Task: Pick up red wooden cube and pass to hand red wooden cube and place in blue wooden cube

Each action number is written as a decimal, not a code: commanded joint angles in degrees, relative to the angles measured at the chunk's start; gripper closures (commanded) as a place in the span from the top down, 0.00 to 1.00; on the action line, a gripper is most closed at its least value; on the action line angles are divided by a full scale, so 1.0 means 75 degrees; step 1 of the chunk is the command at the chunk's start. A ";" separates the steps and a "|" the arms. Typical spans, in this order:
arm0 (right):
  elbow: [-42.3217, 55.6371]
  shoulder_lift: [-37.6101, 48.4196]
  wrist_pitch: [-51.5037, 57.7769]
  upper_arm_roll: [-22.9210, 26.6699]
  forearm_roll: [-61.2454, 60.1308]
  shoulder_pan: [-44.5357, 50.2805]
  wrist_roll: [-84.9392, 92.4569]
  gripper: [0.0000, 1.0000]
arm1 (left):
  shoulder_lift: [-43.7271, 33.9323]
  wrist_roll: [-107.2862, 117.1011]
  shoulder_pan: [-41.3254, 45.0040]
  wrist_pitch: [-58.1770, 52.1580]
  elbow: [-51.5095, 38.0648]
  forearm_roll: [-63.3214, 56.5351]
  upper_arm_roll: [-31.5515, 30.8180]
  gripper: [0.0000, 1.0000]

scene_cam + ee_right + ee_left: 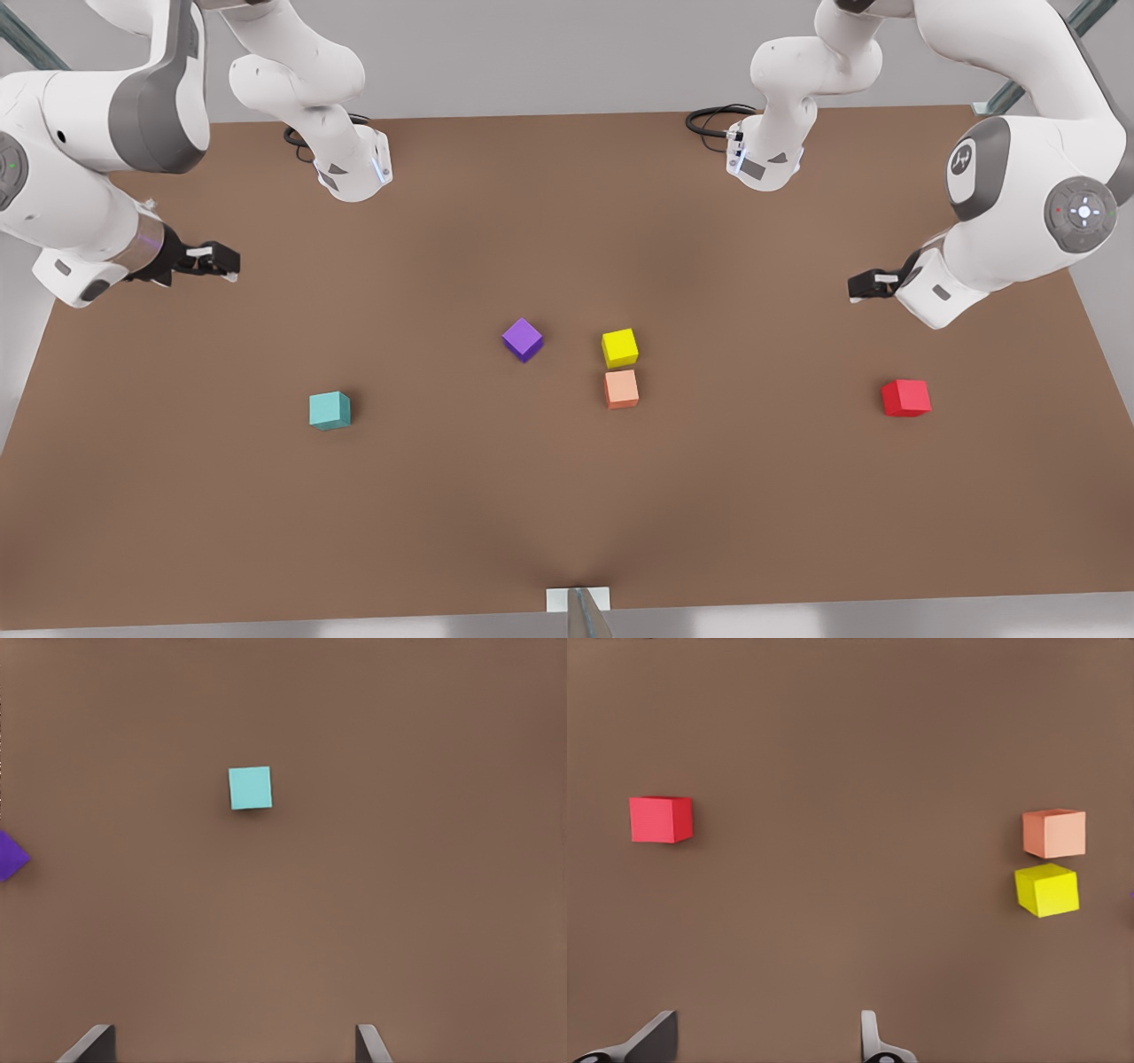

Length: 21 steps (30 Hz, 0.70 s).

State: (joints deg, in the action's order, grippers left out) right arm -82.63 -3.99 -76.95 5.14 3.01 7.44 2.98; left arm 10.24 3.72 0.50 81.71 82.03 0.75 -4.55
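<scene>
My left gripper (864, 285) hangs with fingers spread wide and empty, at the front view's right. Red wooden cube (905, 398) sits on the table (567, 514) near it, toward the camera. Right gripper (217, 260) waits, also spread, nearer the blue wooden cube (330, 410). Left takes the pick.

The worktop (567, 496) is a flat brown surface, matt and smooth, with no grain showing. The red wooden cube (905, 398), the blue wooden cube (330, 410) and the purple (523, 339), yellow (619, 347) and salmon (621, 389) cubes look plainly painted, matt, without visible wood texture. The arms' shells (1019, 177) are smooth white and grey plastic with a soft sheen.
</scene>
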 commanded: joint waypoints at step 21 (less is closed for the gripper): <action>-0.0420 -0.0124 -0.0709 0.0029 -0.0097 0.0015 0.0224 1.00 | 0.3287 -0.5769 -0.1427 0.5852 0.1261 -0.0053 0.1380 1.00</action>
State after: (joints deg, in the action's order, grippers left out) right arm -85.72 -4.98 -81.86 5.32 2.41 7.59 3.96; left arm 34.85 -14.40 -10.18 116.18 91.11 0.41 5.64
